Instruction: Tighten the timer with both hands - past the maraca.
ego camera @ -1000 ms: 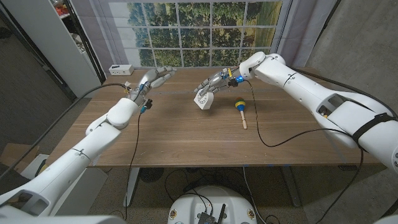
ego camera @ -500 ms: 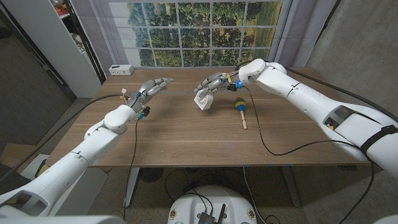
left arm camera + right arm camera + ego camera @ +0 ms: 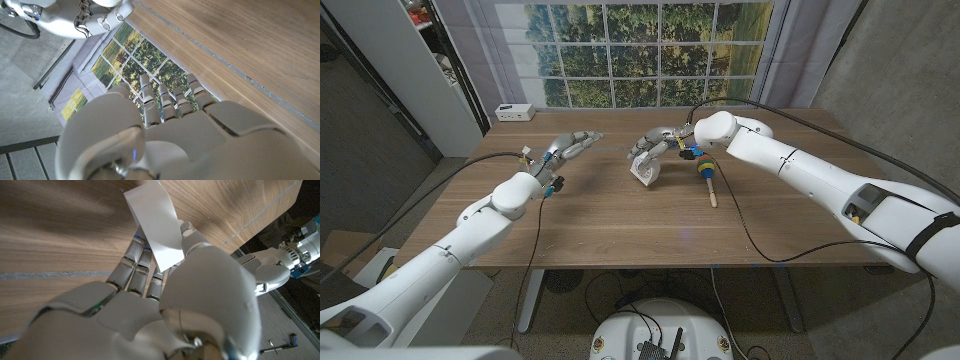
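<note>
While the right hand (image 3: 658, 143) grips the white timer (image 3: 646, 170), tilted near the table's (image 3: 620, 220) middle, the left hand (image 3: 567, 146) hovers to its left, empty, fingers extended and apart. Maraca (image 3: 706, 177) lies just right of the timer.

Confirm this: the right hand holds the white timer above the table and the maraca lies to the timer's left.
Not quite. In the head view the maraca lies to the right of the white timer, not its left. The right hand does hold the timer above the table.
</note>
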Motion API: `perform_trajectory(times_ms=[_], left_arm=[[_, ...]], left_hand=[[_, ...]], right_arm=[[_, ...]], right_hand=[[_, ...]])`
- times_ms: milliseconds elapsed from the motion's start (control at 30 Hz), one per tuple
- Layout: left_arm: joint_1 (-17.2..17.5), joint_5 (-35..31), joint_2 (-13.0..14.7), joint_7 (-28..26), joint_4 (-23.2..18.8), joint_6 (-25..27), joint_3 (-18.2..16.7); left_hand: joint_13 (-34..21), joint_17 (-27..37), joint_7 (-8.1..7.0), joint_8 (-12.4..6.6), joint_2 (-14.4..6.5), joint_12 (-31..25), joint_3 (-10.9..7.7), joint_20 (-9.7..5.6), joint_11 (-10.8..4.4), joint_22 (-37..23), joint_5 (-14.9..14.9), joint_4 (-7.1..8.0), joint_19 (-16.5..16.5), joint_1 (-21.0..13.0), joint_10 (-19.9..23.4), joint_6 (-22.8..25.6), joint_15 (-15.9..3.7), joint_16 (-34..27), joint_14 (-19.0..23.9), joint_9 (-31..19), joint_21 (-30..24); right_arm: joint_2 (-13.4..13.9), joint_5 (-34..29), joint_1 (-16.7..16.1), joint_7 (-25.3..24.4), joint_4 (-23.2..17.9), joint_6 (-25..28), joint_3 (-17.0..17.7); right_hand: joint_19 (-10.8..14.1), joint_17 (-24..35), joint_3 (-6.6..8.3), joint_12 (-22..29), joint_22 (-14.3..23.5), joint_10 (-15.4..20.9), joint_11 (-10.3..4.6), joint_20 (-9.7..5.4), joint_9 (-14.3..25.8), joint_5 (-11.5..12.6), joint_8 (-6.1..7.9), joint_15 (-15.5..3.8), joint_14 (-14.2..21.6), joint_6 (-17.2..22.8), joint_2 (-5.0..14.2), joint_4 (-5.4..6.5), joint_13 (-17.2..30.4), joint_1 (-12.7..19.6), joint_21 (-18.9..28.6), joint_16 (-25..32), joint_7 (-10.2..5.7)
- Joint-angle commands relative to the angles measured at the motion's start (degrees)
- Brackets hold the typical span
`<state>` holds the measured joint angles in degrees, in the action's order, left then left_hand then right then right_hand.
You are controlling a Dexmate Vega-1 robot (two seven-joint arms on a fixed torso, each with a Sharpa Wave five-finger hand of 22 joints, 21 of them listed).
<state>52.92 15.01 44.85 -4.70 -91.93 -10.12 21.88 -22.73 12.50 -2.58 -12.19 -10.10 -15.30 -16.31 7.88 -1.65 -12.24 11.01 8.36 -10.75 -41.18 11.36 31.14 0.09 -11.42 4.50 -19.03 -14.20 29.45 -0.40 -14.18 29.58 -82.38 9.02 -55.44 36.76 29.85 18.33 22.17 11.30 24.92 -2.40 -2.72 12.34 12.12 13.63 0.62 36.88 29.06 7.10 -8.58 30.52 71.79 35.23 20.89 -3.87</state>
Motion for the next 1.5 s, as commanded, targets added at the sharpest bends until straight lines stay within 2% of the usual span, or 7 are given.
perform_trajectory(times_ms=[33, 267, 500, 767, 1033, 1300, 1500], left_arm=[[0.62, -4.31, 1.04, -2.91, -1.78, 1.22, 1.13], [1.45, -4.6, 1.3, -3.47, -2.23, 0.98, 0.89], [2.82, -5.01, 1.53, -4.63, -2.76, 0.29, 0.32], [3.55, -5.36, 1.46, -5.28, -2.56, -0.67, -0.07], [4.41, -5.7, 1.65, -5.58, -1.8, -3.08, -0.68], [6.15, -5.73, 2.39, -6.86, -3.28, -2.07, -2.03], [6.65, -7.01, 3.59, -7.26, -4.6, -0.97, -2.61]], left_hand=[[-0.33, 0.09, -0.01, -0.54, -0.01, -0.38, -0.6, 0.12, 0.1, -0.15, 0.17, -0.34, -0.59, 0.48, 0.54, 0.9, -0.3, -0.34, 0.52, -0.23, -0.39], [-0.34, -0.02, -0.12, -0.55, 0.04, -0.39, -0.87, 0.18, 0.02, -0.13, 0.26, -0.62, -0.64, 0.53, 0.54, 0.92, -0.37, -0.34, 0.63, -0.24, -0.43], [-0.36, -0.12, -0.17, -0.6, 0.05, -0.43, -1.17, 0.23, 0.09, -0.11, 0.34, -0.87, -0.69, 0.62, 0.62, 1.07, -0.37, -0.31, 0.64, -0.26, -0.47], [-0.38, -0.21, -0.12, -0.74, 0.06, -0.47, -1.51, 0.2, 0.13, -0.09, 0.41, -1.11, -0.61, 0.78, 0.71, 1.45, -0.38, -0.28, 0.64, -0.27, -0.46], [-0.39, -0.29, -0.31, -0.77, 0.1, -0.47, -1.84, 0.3, -0.05, -0.06, 0.47, -1.34, -0.54, 0.98, 0.7, 1.63, -0.4, -0.25, 0.62, -0.26, -0.46], [-0.41, -0.36, -0.21, -0.81, 0.15, -0.51, -2.14, 0.36, 0.04, -0.05, 0.49, -1.52, -0.44, 1.23, 0.78, 1.76, -0.32, -0.31, 0.81, -0.28, -0.45], [-0.43, -0.41, -0.2, -0.81, 0.17, -0.57, -2.38, 0.5, -0.11, -0.03, 0.51, -1.66, -0.37, 1.44, 0.93, 1.83, -0.34, -0.33, 0.9, -0.29, -0.45]], right_arm=[[-1.88, -8.9, 2.16, 3.24, 2.86, -4.68, -3.92], [-4.6, -10.92, 5.45, 8.89, 7.58, -6.66, -6.08], [-5.07, -13.08, 7.39, 12.91, 6.88, -5.87, -7.23], [-4.64, -15.45, 9.15, 17.79, 3.91, -3.94, -8.49], [-6.8, -18.49, 12.64, 24.16, 4.7, -2.55, -11.42], [-8.38, -20.95, 15.56, 28.01, 7.02, -4.81, -13.93], [-8.17, -25.16, 17.46, 29.65, 7.41, -9.04, -16.43]], right_hand=[[-0.57, -0.16, -0.11, -0.51, 0.22, -0.06, -1.17, -9.06, 0.14, 0.24, -0.32, -14.14, 2.44, -0.31, 2.37, 0.09, 0.14, 2.87, 0.54, -1.0, -0.82], [-4.19, -1.4, -0.45, -2.29, -0.01, -2.06, -2.44, -9.04, 0.12, 0.14, -1.21, -13.99, -1.05, -2.12, 2.39, 1.01, 0.4, 1.36, 0.17, -3.51, -2.5], [-7.31, -1.3, -1.47, -4.46, -0.32, -4.47, -3.1, -8.58, 0.11, 0.06, -2.22, -13.78, -5.02, -5.23, 2.01, 1.22, 0.3, 0.11, -0.34, -4.8, -4.47], [-10.36, 2.22, -5.09, -8.38, -0.53, -10.55, -3.26, -4.77, -0.12, -0.05, -3.18, -12.01, -12.3, -12.83, 0.7, 1.92, 0.49, -3.61, -0.41, -4.27, -8.09], [-15.25, 3.99, -7.28, -10.92, -0.49, -19.09, -3.11, -1.68, -0.29, -0.09, -3.46, -7.2, -21.32, -20.12, -0.79, 0.88, 1.21, -4.76, -1.55, -5.76, -8.66], [-21.35, 3.74, -7.89, -11.43, -0.54, -25.04, -4.19, 2.29, -0.34, -0.12, -3.16, -2.78, -28.72, -25.0, -0.86, 0.6, 1.11, -5.17, -3.77, -8.13, -8.78], [-25.83, 2.98, -7.02, -11.51, -0.54, -29.26, -5.84, 2.88, -0.44, 0.64, -3.35, -3.39, -33.72, -29.43, 0.3, -0.1, 0.87, -3.64, -5.63, -9.45, -8.8]])
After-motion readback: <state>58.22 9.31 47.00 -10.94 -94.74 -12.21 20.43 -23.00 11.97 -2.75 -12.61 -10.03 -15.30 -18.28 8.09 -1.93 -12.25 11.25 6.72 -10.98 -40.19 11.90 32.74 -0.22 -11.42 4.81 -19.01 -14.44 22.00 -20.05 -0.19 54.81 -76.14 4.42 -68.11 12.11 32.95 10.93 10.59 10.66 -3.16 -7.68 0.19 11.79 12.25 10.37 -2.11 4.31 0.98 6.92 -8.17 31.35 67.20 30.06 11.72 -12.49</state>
